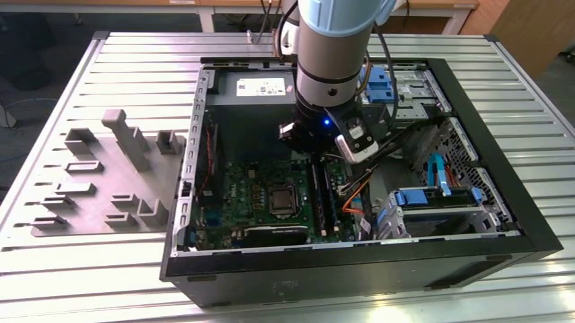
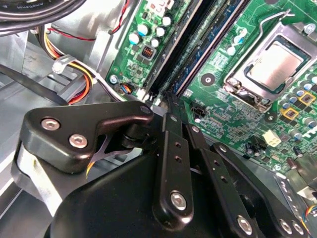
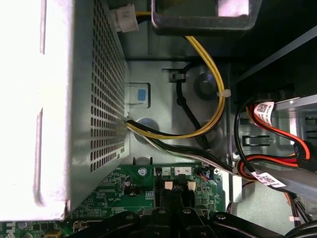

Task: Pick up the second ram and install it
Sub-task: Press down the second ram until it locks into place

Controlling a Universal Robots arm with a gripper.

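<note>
Black linkage gripper (image 2: 171,106) down over the green motherboard (image 2: 237,99), at the long black slots (image 2: 198,44). Thin dark memory stick (image 2: 174,104) barely showing edge-on at the fingertips. Clenched or released: clenched.

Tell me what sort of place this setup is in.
Probably a robotics lab or test workbench for computer assembly. An open desktop computer case lies on a slatted metal table, grey fixture blocks sit beside it, and the robot arm reaches down over the motherboard.

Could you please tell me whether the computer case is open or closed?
Open: the case lies with its motherboard exposed to view.
</note>
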